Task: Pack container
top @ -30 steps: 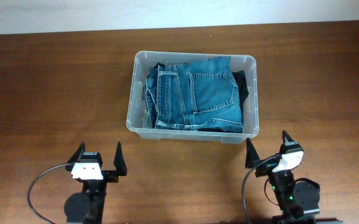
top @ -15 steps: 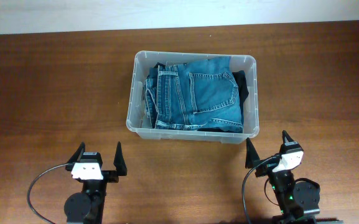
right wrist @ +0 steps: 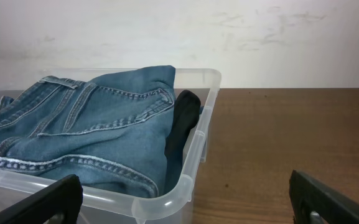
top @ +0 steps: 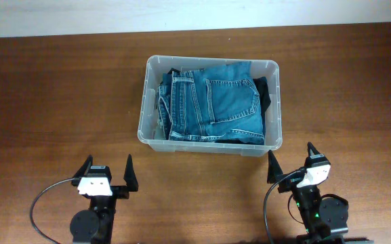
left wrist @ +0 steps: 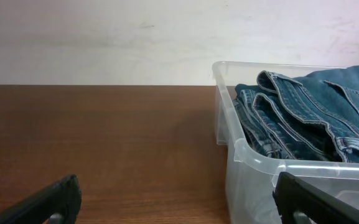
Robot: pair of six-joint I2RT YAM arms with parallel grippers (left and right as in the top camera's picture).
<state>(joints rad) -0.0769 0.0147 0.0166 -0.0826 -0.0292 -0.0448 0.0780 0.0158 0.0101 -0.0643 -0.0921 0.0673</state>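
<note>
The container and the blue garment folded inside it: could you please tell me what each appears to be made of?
The container looks like clear, smooth moulded plastic: its walls are see-through and slightly glossy, with a rounded rim. The blue garment looks like denim, matte and woven, with pale stitched seams and a back pocket. It is probably cotton, though the fibre itself cannot be told.

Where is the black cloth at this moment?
In the overhead view, the black cloth lies inside the container, against its right wall, beside the folded jeans.
</note>
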